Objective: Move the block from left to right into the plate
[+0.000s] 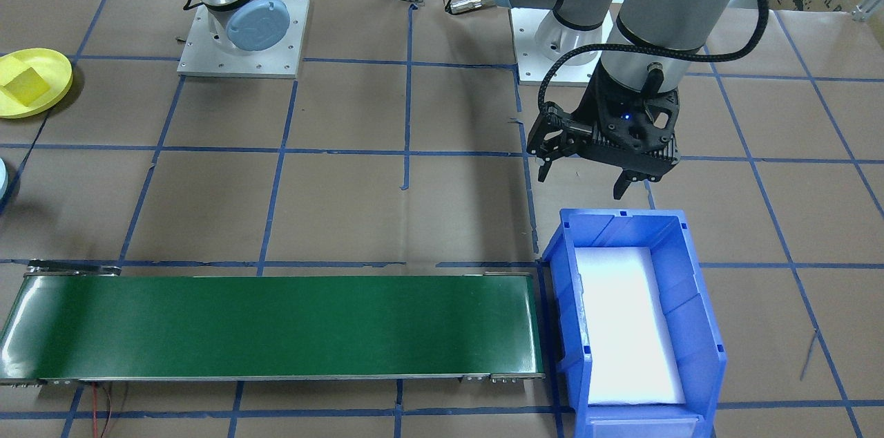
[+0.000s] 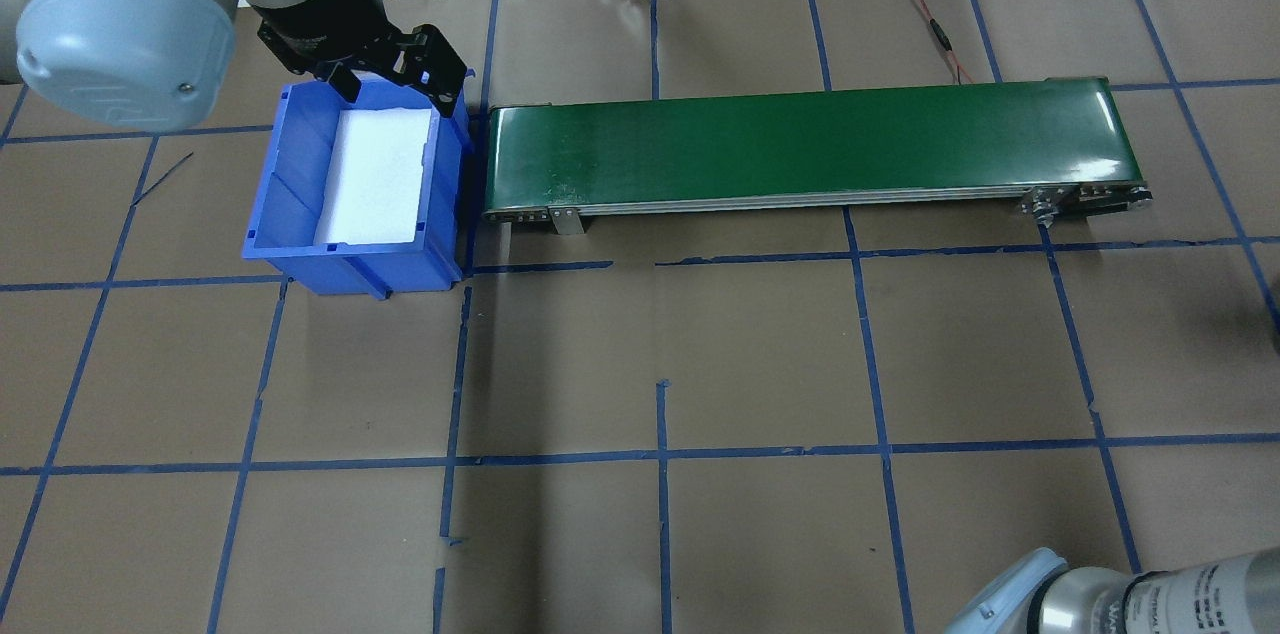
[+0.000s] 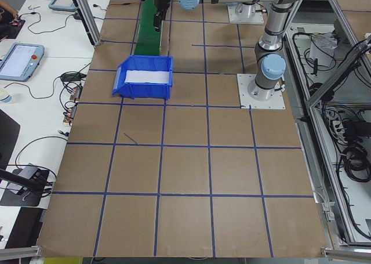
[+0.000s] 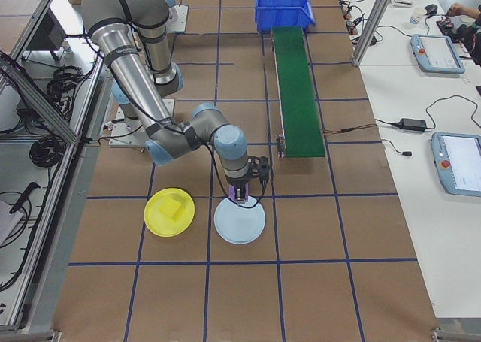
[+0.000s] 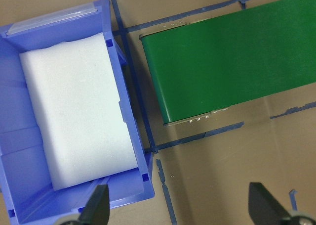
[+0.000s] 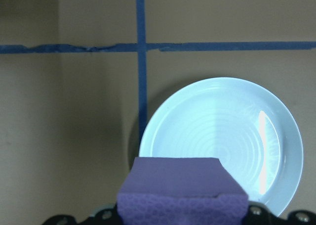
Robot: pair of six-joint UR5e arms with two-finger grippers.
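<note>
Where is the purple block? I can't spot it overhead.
In the right wrist view, the purple block sits in the right claw, above the light blue plate.

A purple foam block (image 6: 182,190) shows a fine honeycomb pattern beside a pale blue plate (image 6: 222,141) with concentric rings, a yellow plate (image 4: 169,211), a green conveyor belt (image 2: 810,146) and a blue bin (image 2: 355,184) padded white.

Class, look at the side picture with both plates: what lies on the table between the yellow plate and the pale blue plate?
Only a line of blue tape: in the exterior right view, it runs over the brown table between the yellow plate and the pale blue plate.
</note>
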